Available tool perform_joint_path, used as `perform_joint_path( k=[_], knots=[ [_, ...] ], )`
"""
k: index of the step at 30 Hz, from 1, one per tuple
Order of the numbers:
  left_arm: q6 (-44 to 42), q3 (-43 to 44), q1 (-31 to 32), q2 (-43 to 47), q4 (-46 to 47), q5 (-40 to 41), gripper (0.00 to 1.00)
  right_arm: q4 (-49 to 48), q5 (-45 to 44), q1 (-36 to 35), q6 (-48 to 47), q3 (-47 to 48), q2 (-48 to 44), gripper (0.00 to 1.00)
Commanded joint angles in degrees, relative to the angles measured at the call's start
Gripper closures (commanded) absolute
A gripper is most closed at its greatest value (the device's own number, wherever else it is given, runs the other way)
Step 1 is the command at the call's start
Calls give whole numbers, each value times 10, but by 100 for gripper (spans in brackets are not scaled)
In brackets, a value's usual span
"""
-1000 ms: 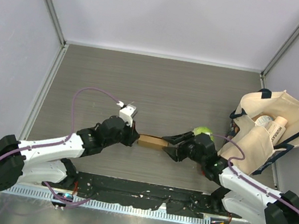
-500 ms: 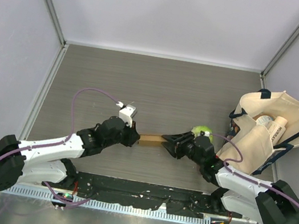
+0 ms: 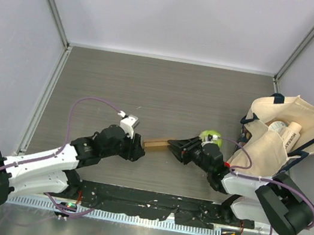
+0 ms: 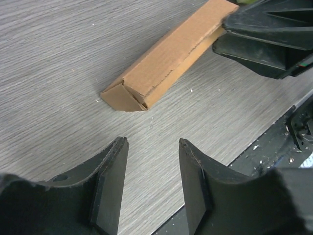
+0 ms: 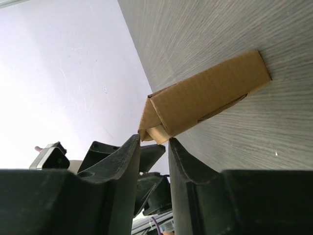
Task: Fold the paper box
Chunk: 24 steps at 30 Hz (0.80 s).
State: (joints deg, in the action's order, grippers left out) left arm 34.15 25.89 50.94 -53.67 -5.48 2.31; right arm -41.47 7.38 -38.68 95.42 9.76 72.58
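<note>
The paper box (image 3: 156, 143) is a narrow brown cardboard box held above the table between the two arms. In the left wrist view the paper box (image 4: 166, 63) has its folded end pointing at my left gripper (image 4: 152, 144). That gripper is open and empty, a short way back from the end. From above, the left gripper (image 3: 138, 149) sits just left of the box. My right gripper (image 3: 172, 146) is at the box's right end. In the right wrist view the right gripper (image 5: 154, 141) pinches the end flap of the paper box (image 5: 205, 100) between its fingertips.
A green cabbage (image 3: 210, 136) lies right behind the right gripper. A cream tote bag (image 3: 284, 137) with bottles in it stands at the right wall. The black base strip (image 3: 148, 201) runs along the near table edge.
My left gripper has opened near the box's left end and drawn back a little. The right gripper has narrowed onto the right end, and the box has turned slightly.
</note>
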Motion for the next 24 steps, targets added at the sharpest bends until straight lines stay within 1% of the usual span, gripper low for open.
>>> perform_joint_path(
  k=[1, 2, 3, 4, 6, 8, 9, 10, 12, 13, 15, 16, 18, 21, 24],
  knots=[
    [3, 45, -8, 25, -46, -20, 46, 81, 8, 10, 55, -27, 67, 71],
    [5, 54, -14, 27, -49, -20, 45, 65, 11, 11, 56, -27, 74, 73],
    [15, 63, -21, 26, -54, -37, 44, 61, 12, 11, 55, -27, 79, 73],
    [21, 85, -40, 19, -66, -47, 43, 55, 13, 11, 52, -27, 90, 74],
    [36, 106, -63, 8, -73, -81, 45, 53, 14, 11, 48, -28, 99, 74],
    [50, 125, -99, -14, -59, -121, 49, 50, 13, 11, 43, -27, 110, 74],
    [56, 126, -109, -23, -42, -173, 51, 50, 11, 13, 38, -26, 113, 74],
    [71, 130, -126, -33, -15, -187, 55, 51, 9, 14, 38, -26, 116, 75],
    [76, 135, -133, -65, 4, -203, 60, 44, 8, 14, 35, -24, 128, 75],
    [77, 140, -137, -77, 20, -216, 66, 42, 7, 15, 33, -22, 133, 75],
    [82, 147, -138, -115, 36, -236, 71, 38, 8, 16, 32, -19, 146, 76],
    [83, 151, -138, -127, 52, -259, 74, 33, 9, 16, 31, -18, 151, 77],
    [79, 152, -138, -154, 67, -249, 76, 18, 12, 17, 30, -18, 165, 77],
    [72, 154, -140, -166, 76, -233, 76, 5, 22, 17, 28, -16, 176, 78],
    [72, 158, -140, -177, 87, -238, 76, 8, 22, 17, 17, -14, 177, 77]
  ],
)
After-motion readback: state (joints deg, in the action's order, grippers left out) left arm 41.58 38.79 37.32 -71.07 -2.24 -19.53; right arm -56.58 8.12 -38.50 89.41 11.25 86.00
